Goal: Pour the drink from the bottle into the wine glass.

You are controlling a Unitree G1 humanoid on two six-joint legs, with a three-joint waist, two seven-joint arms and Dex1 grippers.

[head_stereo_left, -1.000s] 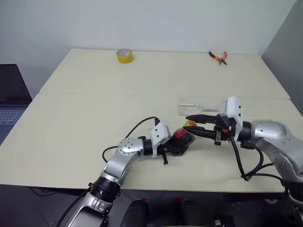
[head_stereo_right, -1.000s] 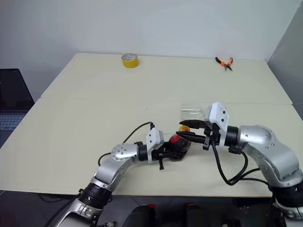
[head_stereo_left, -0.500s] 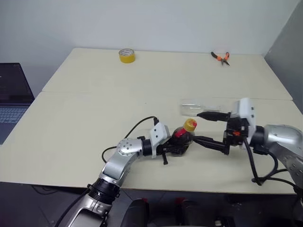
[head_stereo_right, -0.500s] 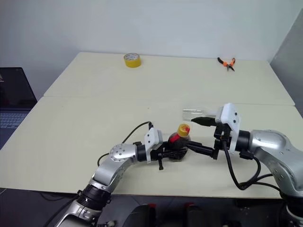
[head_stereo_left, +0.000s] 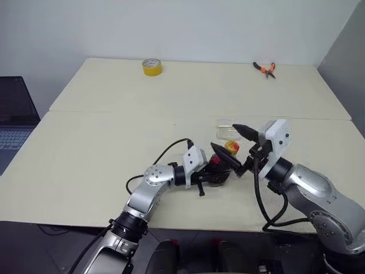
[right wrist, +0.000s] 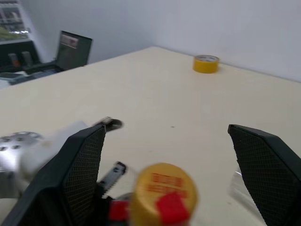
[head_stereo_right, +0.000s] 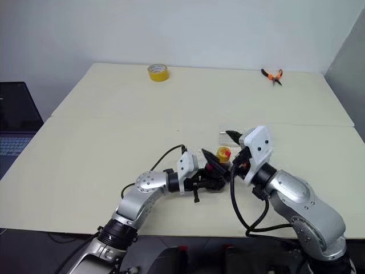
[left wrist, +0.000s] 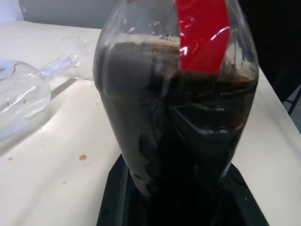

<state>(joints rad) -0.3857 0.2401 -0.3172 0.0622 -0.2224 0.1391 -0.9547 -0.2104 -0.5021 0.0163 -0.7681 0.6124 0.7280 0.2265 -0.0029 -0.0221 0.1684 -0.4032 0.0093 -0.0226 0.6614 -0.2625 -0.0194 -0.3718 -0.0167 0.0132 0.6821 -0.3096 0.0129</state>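
Observation:
My left gripper (head_stereo_left: 213,176) is shut on the body of the bottle (head_stereo_left: 218,170), which stands on the table leaning slightly right. Its red label (left wrist: 202,35) sits above the dark drink (left wrist: 178,141), which fills most of it. The yellow cap (right wrist: 162,190) is on. My right gripper (head_stereo_left: 231,142) is open, with one black finger on each side of the cap and not touching it. The wine glass (left wrist: 21,92) lies on its side on the table just behind the bottle, partly hidden by the right gripper in the head views.
A yellow tape roll (head_stereo_left: 150,67) and orange-handled pliers (head_stereo_left: 263,69) lie near the far edge of the beige table (head_stereo_left: 114,131). A laptop (head_stereo_left: 14,123) sits off the table's left side. A black cable loops from my left wrist.
My right gripper opened wide, drew off to the right, then swung back with its wrist turned; its fingers now straddle the cap. The left gripper and bottle stayed put.

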